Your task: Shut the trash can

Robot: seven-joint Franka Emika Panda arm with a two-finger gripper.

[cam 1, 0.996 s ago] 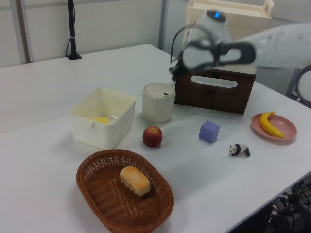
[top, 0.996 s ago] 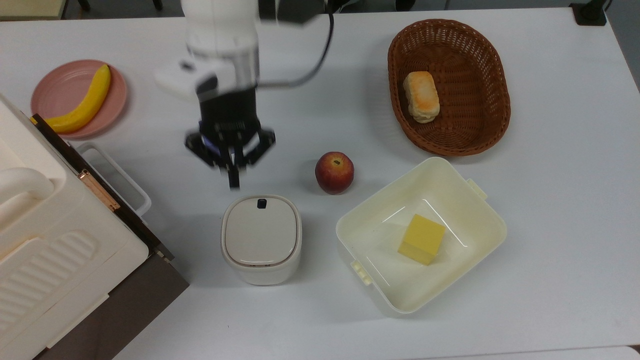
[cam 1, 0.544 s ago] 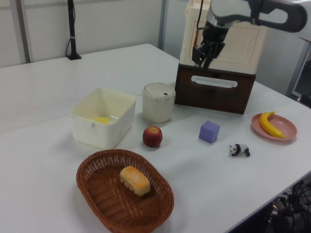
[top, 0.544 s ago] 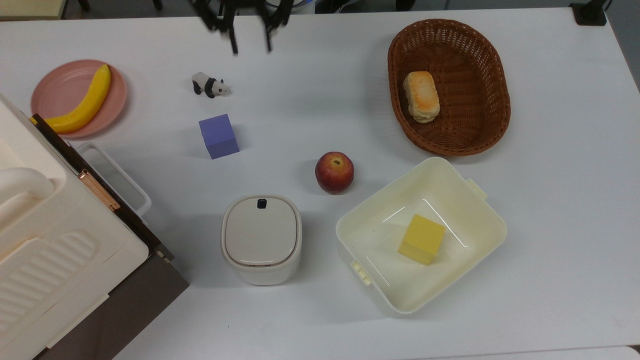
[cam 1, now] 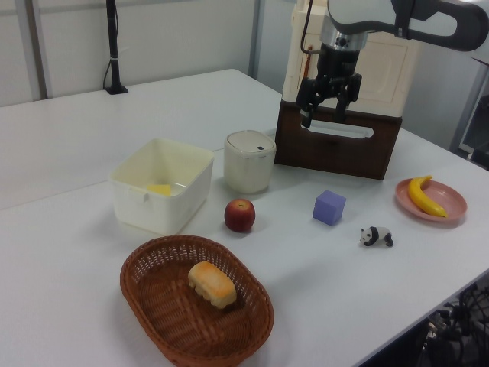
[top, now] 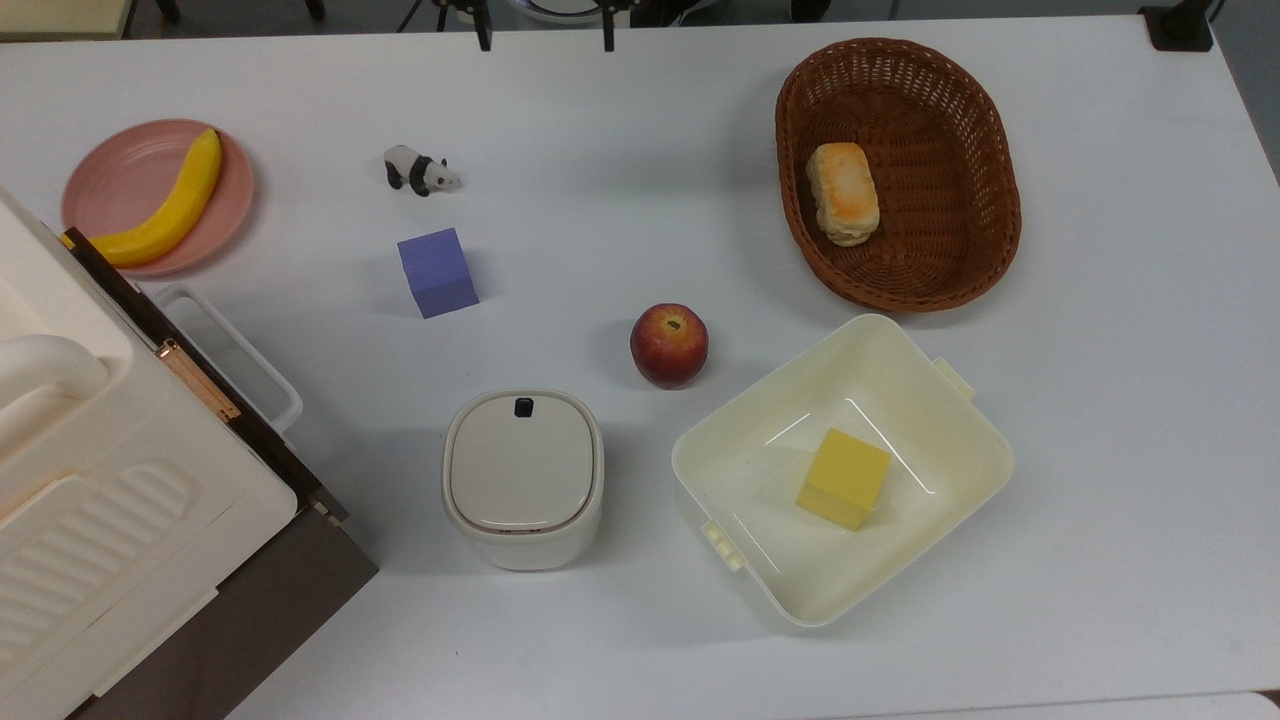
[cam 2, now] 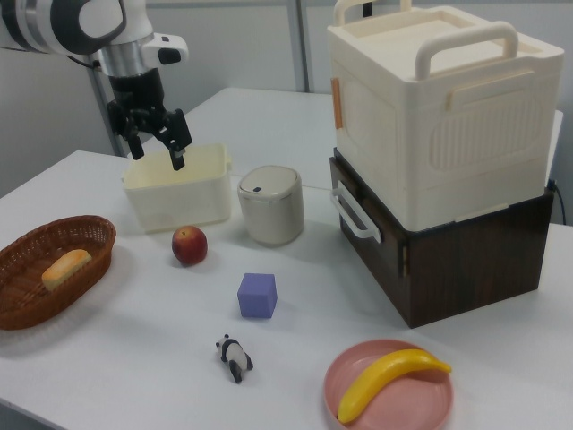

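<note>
The trash can (top: 523, 478) is a small cream-white bin standing near the table's front in the top view, its flat lid down and the black button on top. It also stands beside the brown box in the left view (cam 1: 249, 160) and in the middle of the right view (cam 2: 270, 204). My gripper (cam 1: 322, 116) hangs high above the table, well apart from the bin, open with nothing between its fingers. The two fingertips just enter at the top view's upper edge (top: 545, 30). In the right view the gripper (cam 2: 157, 154) hovers above the cream tub.
A red apple (top: 668, 345) sits beside the bin, and a cream tub (top: 960, 430) holds a yellow block. A wicker basket (top: 990, 150) has bread in it. A purple cube (top: 437, 272), a toy panda (top: 420, 170), a banana on a pink plate (top: 95, 175) and a large white appliance (top: 90, 500) are also there.
The gripper rose from just behind the trash can's lid and pulled back toward the top view's upper edge, its fingers spreading apart. The cube and panda came into sight. The lid stayed down.
</note>
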